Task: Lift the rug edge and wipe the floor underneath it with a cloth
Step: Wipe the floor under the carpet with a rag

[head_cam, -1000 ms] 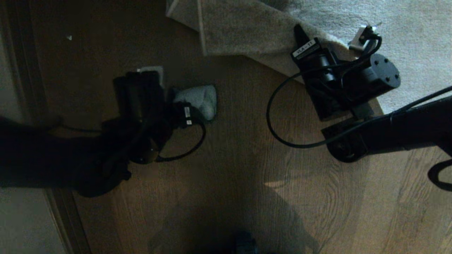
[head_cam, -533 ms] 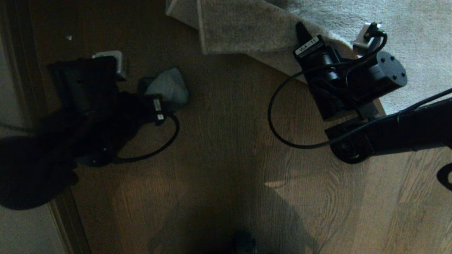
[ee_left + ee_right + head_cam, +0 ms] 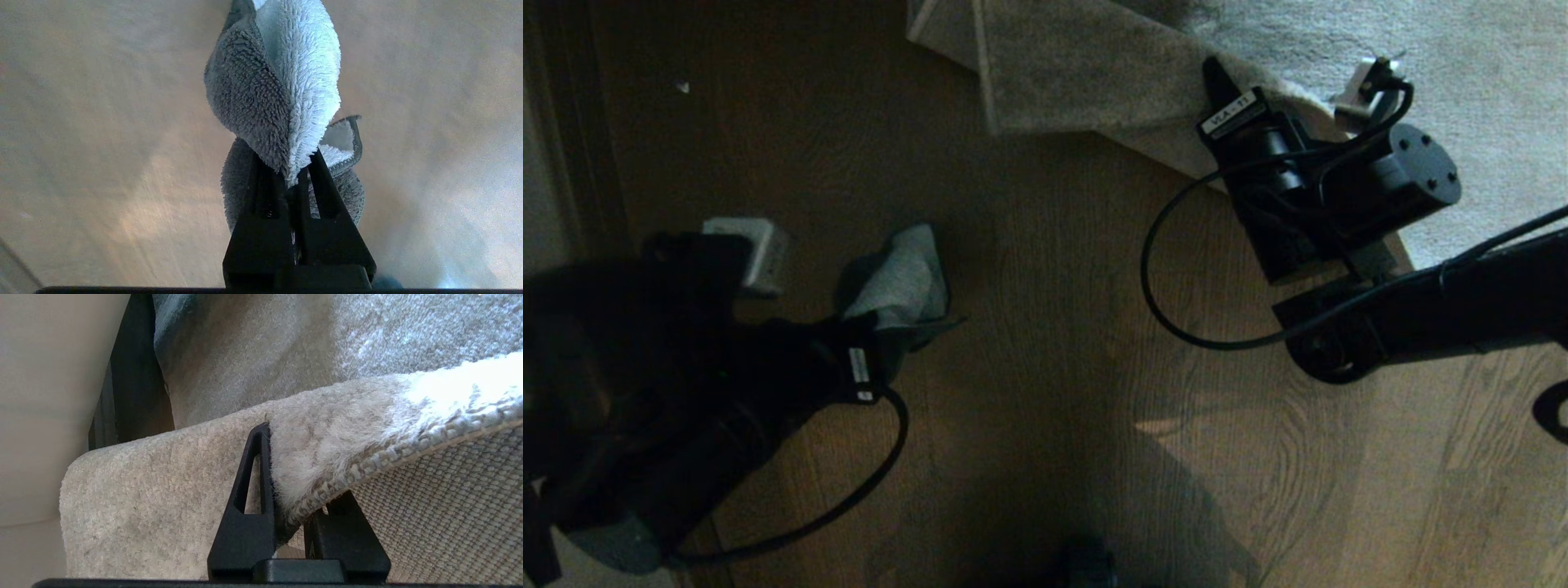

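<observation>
Head view, far left: pale strip with a dark band [image 3: 572, 163] along the frame edge; what it belongs to cannot be told.

Left tool [image 3: 292, 171] sits low at the left, over the floor [image 3: 1054, 367], dark brown planks with wavy grain. Its fingers [image 3: 261, 204] are pinched narrow on the cloth [image 3: 900, 282], light-grey terry with a dark border. In the left wrist view the cloth bunches out beyond the fingertips in a fold, one hemmed corner sticking out to the side. Whether the cloth touches the planks cannot be told. A black cable [image 3: 849, 490] loops from the left arm over the floor.

Centre: bare planks in shadow, a small pale speck [image 3: 683, 86] far up left.

Right tool [image 3: 294, 498] is at the upper right, clamped on the rug edge [image 3: 1111, 122]. The right wrist view shows one finger on the plush pile, the other under the woven backing [image 3: 429, 522]. The border is raised off the floor and folded. The rest of the rug [image 3: 1462, 65] lies flat at the upper right.
</observation>
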Controlling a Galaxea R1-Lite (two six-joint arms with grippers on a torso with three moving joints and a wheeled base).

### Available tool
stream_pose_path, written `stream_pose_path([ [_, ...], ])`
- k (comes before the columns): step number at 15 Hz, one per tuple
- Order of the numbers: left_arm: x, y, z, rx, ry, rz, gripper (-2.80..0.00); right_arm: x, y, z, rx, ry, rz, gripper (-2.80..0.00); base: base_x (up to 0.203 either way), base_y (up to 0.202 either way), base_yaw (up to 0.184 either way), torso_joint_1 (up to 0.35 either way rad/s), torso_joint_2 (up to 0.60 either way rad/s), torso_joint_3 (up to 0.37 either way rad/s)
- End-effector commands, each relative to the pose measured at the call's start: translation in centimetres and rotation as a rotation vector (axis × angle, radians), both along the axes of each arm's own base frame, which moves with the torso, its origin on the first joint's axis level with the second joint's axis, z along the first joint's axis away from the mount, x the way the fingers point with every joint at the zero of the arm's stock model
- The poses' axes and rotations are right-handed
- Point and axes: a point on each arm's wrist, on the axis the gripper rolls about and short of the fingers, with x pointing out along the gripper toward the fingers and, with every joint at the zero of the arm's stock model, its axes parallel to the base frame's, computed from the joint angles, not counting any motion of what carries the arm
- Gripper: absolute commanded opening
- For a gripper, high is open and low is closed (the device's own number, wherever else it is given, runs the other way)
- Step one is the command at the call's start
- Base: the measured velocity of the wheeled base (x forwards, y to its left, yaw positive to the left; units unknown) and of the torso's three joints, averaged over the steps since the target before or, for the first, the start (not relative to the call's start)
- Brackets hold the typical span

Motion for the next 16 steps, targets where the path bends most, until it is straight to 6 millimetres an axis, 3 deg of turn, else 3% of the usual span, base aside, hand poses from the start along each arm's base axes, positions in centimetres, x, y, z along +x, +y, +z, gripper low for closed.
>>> stream_pose_path([
  [1,-0.5,-1.3,-0.7,0.012,0.017,-0.056,-2.80,-0.2,-0.1,0.1,0.021,-0.035,0.002,-2.80,0.000,0.000,0.000,0.000,0.00,0.000],
  [5,-0.9,-5.6,-2.1,0.048,0.050,-0.190,-2.80,0.1,0.0,-0.3,0.019,-0.026,0.000,-2.80,0.000,0.000,0.000,0.000,0.00,0.000],
  [11,1.9,-12.3,-0.9,-0.021,-0.026,-0.228,-2.80,0.5,0.0,-0.6,0.016,-0.019,-0.004,-2.80,0.000,0.000,0.000,0.000,0.00,0.000],
  [16,3.2,-13.3,-1.2,-0.023,-0.028,-0.214,-2.80,0.5,0.0,-0.6,0.016,-0.021,-0.006,-2.80,0.000,0.000,0.000,0.000,0.00,0.000],
])
